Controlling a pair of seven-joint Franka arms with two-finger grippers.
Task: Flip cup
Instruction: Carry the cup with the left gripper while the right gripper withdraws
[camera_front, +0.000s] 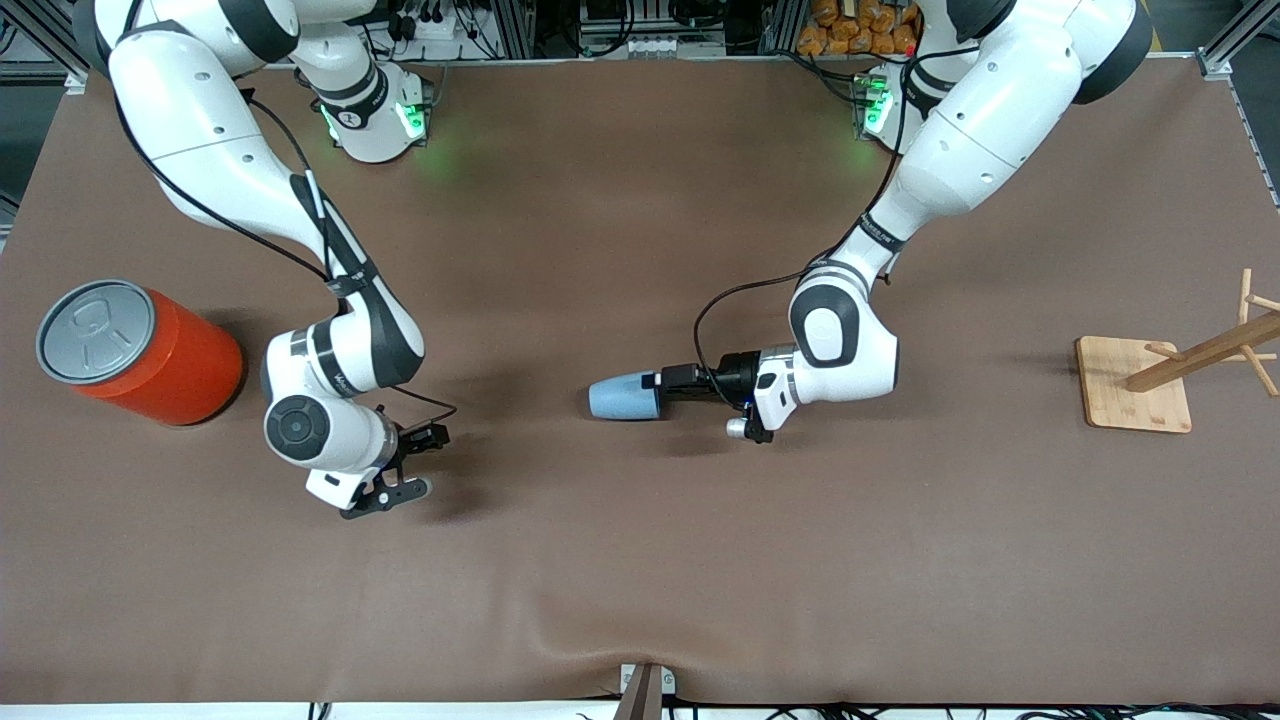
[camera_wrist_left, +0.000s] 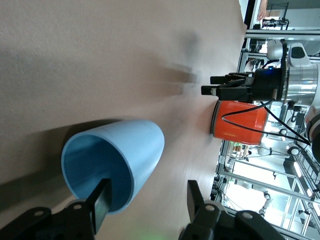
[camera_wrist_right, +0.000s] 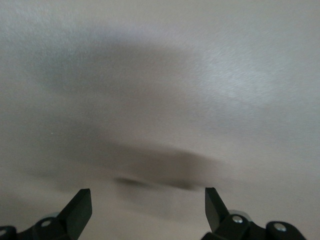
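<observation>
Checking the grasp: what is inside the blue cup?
The cup lies on its side; one finger of the left end effector reaches inside its rim. Otherwise the visible interior is bare; its bottom is shadowed.

Counted on my tabletop (camera_front: 640, 560): one light-blue cup (camera_front: 622, 398), one orange can (camera_front: 140, 352) with grey lid, one wooden rack (camera_front: 1165, 375). I logged two end effectors, left (camera_front: 662, 384) and right (camera_front: 428, 462).

cup (camera_front: 622, 398) between can (camera_front: 140, 352), wooden stand (camera_front: 1135, 384)

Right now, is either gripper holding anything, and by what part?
Nothing gripped: the left gripper is open astride the cup's rim, one finger inside; the right gripper is open, empty.
</observation>
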